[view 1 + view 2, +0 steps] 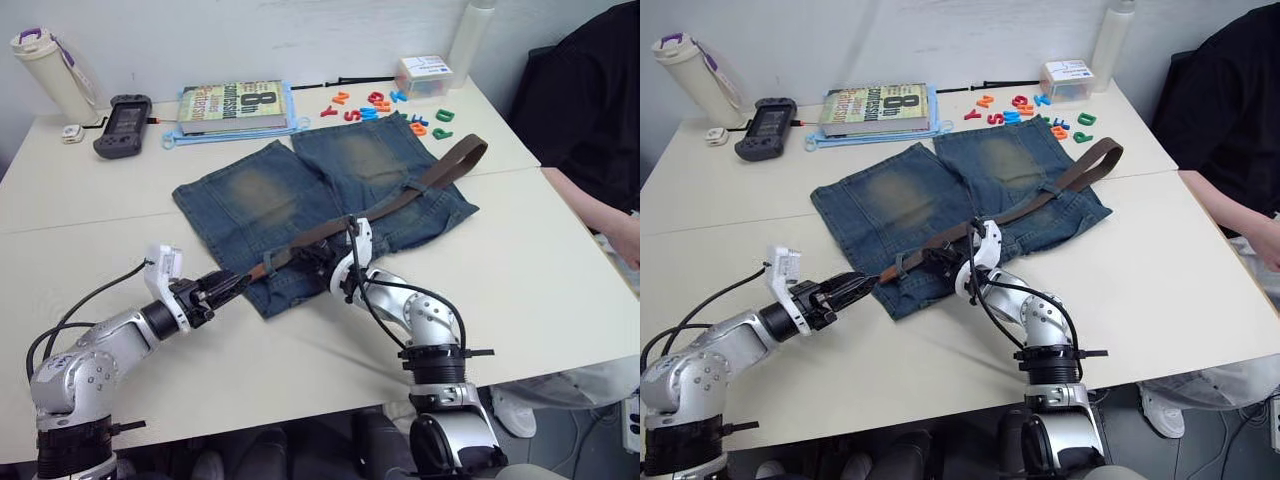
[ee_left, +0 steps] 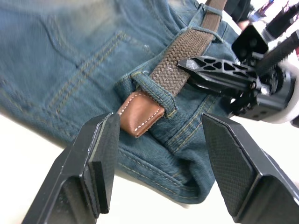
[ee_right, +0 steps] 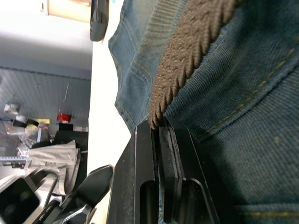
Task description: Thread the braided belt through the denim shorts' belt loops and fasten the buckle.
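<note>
The denim shorts (image 1: 300,190) lie flat on the table with the waistband toward me. Along the waistband runs the braided belt (image 1: 420,185), which curls back at the far right. Its tan leather tip (image 2: 139,113) pokes out from under a belt loop (image 2: 156,88) at the near left end. My left gripper (image 2: 159,122) is open, with one finger on either side of that tip and not touching it. My right gripper (image 1: 310,258) is shut on the belt (image 3: 187,60) just right of that loop. The buckle is hidden.
A book (image 1: 235,105), a black handheld device (image 1: 122,110), a white bottle (image 1: 50,70), coloured letters (image 1: 385,105) and a small clear box (image 1: 425,75) sit along the far side of the table. A person (image 1: 590,120) sits at the right edge.
</note>
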Tool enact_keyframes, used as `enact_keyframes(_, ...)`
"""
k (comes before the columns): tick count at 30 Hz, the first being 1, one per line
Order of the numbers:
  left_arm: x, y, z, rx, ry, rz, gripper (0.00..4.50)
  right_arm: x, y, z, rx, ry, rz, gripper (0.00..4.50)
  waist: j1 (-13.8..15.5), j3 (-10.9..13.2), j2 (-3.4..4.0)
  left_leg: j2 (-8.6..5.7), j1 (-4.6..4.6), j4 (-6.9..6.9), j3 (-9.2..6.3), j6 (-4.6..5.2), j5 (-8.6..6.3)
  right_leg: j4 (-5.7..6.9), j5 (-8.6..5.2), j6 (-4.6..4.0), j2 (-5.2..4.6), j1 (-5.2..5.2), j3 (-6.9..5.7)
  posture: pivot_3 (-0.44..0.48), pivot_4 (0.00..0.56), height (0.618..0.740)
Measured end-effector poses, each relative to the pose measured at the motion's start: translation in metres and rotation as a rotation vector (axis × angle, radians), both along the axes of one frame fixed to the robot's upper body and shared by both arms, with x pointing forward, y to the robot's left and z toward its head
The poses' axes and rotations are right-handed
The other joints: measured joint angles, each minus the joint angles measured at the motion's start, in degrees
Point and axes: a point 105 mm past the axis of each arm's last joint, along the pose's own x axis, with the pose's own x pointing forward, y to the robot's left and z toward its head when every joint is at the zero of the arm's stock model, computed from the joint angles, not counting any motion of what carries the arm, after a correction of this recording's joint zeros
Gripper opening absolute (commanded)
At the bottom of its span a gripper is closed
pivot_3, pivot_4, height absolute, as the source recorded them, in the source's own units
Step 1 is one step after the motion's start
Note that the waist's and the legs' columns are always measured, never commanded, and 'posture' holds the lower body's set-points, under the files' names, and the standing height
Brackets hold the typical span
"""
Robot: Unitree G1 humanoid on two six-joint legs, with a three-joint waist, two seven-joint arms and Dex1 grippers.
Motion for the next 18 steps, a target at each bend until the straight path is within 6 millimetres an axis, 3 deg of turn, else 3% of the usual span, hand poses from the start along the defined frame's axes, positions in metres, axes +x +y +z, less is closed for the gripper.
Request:
enact_keyframes(6, 0.004, 0.000, -0.016, -0.126, 0.126, 0.043, 3.10, -0.004, 0.004, 0.002, 0.021, 0.002, 0.040, 0.00, -0.1, 0.0, -0.01, -0.01, -0.01, 0.02, 0.00, -0.01, 0.00, -0.02, 0.00, 0.00, -0.01, 0.00, 0.00, 0.000, 0.150, 0.740)
enact_keyframes(12, 0.007, -0.008, -0.017, -0.188, 0.151, 0.036, 3.10, -0.012, 0.012, 0.001, 0.075, 0.017, 0.122, 0.00, 0.0, 0.0, -0.02, -0.02, 0.00, 0.02, 0.00, -0.02, 0.00, -0.02, 0.00, 0.00, -0.02, 0.02, 0.00, 0.000, 0.150, 0.740)
enact_keyframes(18, 0.007, -0.010, -0.019, -0.233, 0.175, 0.054, 3.10, -0.008, 0.015, -0.001, 0.117, 0.042, 0.146, 0.00, 0.1, 0.0, -0.04, -0.04, 0.02, 0.06, 0.00, -0.03, 0.01, 0.02, 0.00, 0.00, -0.02, 0.02, 0.01, 0.000, 0.150, 0.740)
